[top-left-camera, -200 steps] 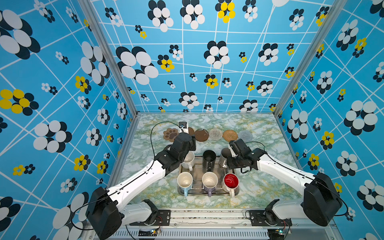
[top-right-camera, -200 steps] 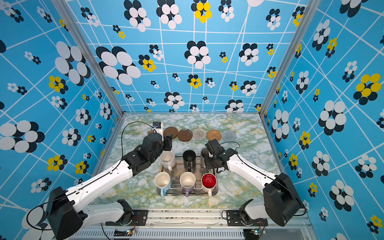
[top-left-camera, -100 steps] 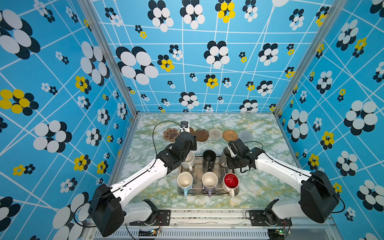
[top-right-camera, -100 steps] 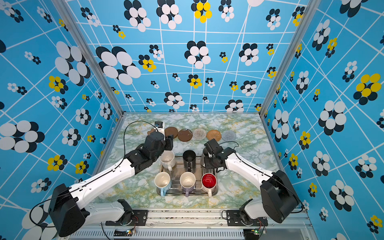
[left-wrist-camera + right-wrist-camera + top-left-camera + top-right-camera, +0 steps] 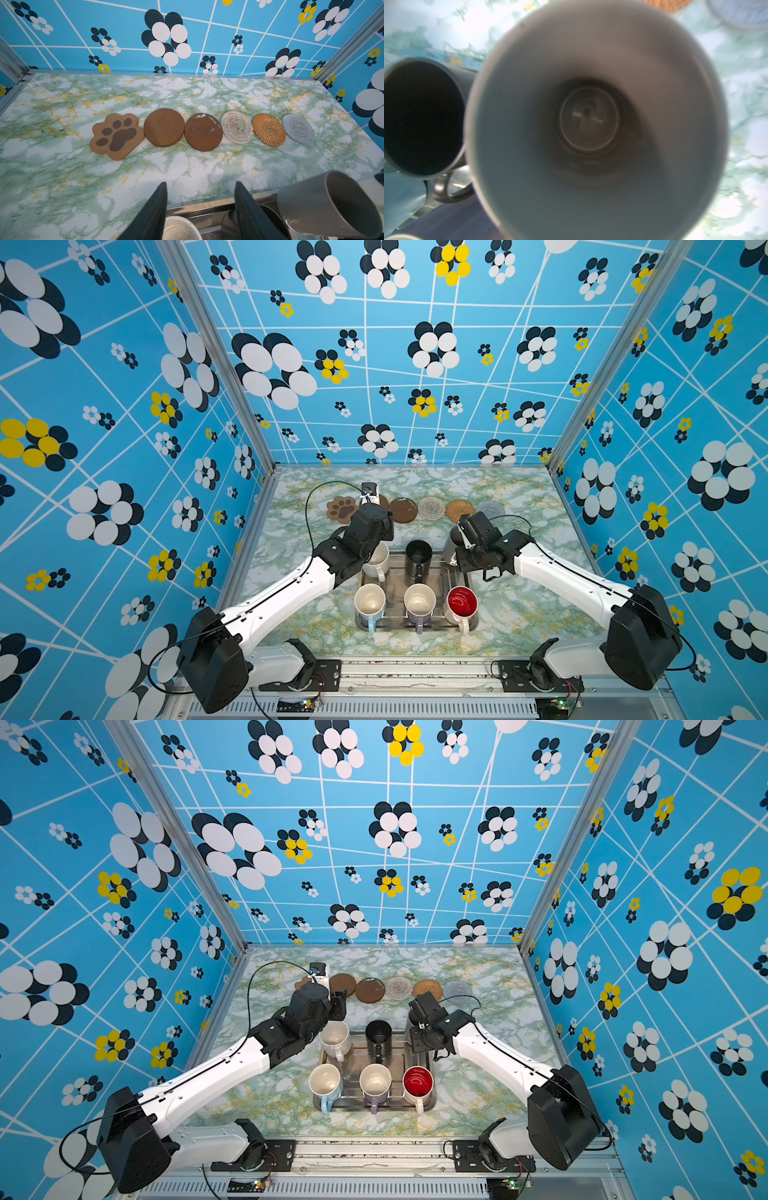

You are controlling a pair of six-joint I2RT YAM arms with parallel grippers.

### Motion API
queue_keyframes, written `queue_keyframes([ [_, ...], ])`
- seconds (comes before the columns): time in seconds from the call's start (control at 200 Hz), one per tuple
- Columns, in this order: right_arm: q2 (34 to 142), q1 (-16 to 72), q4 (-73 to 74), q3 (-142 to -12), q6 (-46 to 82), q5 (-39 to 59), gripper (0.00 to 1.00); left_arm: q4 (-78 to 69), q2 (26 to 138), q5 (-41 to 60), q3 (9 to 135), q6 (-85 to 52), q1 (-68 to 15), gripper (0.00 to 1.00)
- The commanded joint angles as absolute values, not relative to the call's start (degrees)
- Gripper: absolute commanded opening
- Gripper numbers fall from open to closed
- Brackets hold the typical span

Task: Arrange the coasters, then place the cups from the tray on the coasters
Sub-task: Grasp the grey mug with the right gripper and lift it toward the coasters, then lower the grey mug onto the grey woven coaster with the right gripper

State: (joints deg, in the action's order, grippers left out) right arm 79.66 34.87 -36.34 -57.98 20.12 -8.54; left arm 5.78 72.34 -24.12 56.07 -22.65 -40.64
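Tilting at the tray's far right corner, grey mug pinched by right gripper; its fingers hidden. Five other mugs upright in the tray. Six coasters in a row on the desk beyond. Left gripper spread, empty, above white mug.

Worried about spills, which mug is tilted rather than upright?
The grey-beige mug, under the right arm beside the black mug; it alone leans instead of standing upright.
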Motion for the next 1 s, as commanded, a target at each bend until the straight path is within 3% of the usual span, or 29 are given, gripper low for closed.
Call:
queue_keyframes([
  [0.0, 77.70, 34.98, -35.73, -63.51, 17.45, -15.98, 0.00, 6.65, 72.69, -25.77, 57.56, -21.56, -40.52, 0.53],
  [0.255, 82.09, 31.85, -34.24, -69.31, 15.18, -17.92, 0.00, 6.84, 72.25, -25.92, 57.21, -21.39, -40.34, 0.53],
  [0.75, 91.15, 14.74, -29.31, -76.59, 12.22, -17.75, 0.00, 5.82, 71.83, -24.54, 55.92, -22.73, -38.77, 0.54],
  [0.995, 97.04, 11.53, -26.91, -79.83, 10.92, -17.93, 0.00, 5.09, 71.89, -23.73, 55.46, -23.24, -38.23, 0.54],
])
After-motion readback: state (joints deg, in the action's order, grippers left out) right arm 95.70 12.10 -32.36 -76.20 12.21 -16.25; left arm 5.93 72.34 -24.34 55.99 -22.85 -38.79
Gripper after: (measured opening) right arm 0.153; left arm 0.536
